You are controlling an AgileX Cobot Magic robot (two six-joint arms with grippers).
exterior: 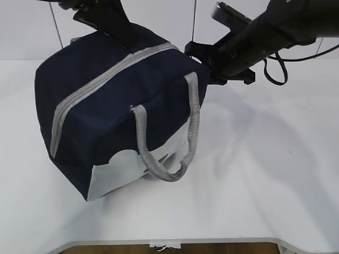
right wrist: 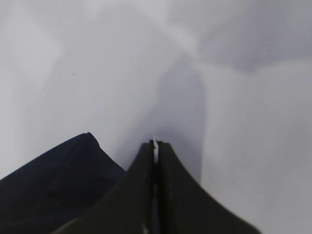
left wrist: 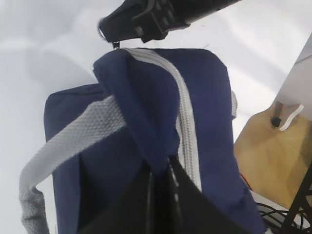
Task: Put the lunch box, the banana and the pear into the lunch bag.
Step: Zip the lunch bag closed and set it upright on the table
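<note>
Bag (exterior: 122,106): navy, boxy, grey zipper shut, tilted.
Left claw (left wrist: 161,168): pinching bag's top fabric.
Right claw (right wrist: 155,146): clamped on thin metal pull, beside the bag's end.

The lunch bag (exterior: 122,114) stands on the table (exterior: 265,174), left of centre in the exterior view and tilted, with its zipper (exterior: 100,79) running along the top from the near left end to the far right end. One handle (exterior: 169,143) hangs down the near side of the bag, over its lower panel. The left gripper (left wrist: 161,168) sits at the far side of the bag's top, a fold of the fabric between its fingers, beside the zipper. The right gripper (exterior: 198,53) lies at the far right end of the zipper, a thin piece of metal (right wrist: 155,146) between its fingertips.
</note>
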